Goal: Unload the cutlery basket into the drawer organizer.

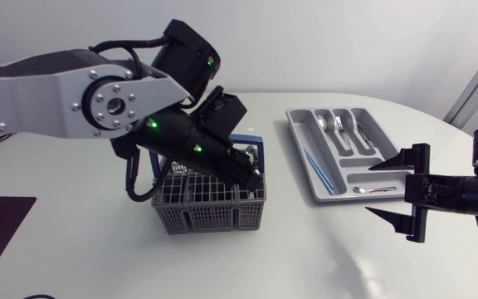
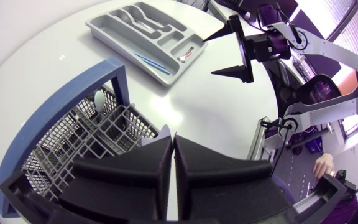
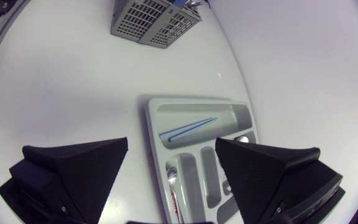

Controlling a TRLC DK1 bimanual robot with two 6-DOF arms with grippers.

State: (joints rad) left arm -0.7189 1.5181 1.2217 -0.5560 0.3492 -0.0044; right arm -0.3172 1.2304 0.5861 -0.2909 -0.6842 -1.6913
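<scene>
Standing directly under the left gripper (image 1: 250, 174), the grey cutlery basket (image 1: 210, 203) with its blue handle (image 2: 110, 64) is resting on the white table (image 1: 98, 249). That gripper is hanging just over the basket's wire compartments, its two wedge fingers (image 2: 142, 171) clenched on a thin pale utensil showing between them. A pale utensil tip (image 2: 98, 98) is poking up from a compartment ahead of the fingers.

Farther ahead of the left gripper, the grey drawer organizer (image 1: 299, 149) is lying on the table, well apart from the basket. Spoons (image 1: 338, 129) are lying in its narrow compartments, two thin blue sticks (image 1: 318, 170) in the long one, and a small red-handled utensil (image 1: 378, 190) in the short cross compartment.

The right gripper (image 1: 380, 189) is hovering at the organizer's near end, just over that cross compartment, its fingers (image 3: 79, 168) spread wide and released, gripping nothing.
</scene>
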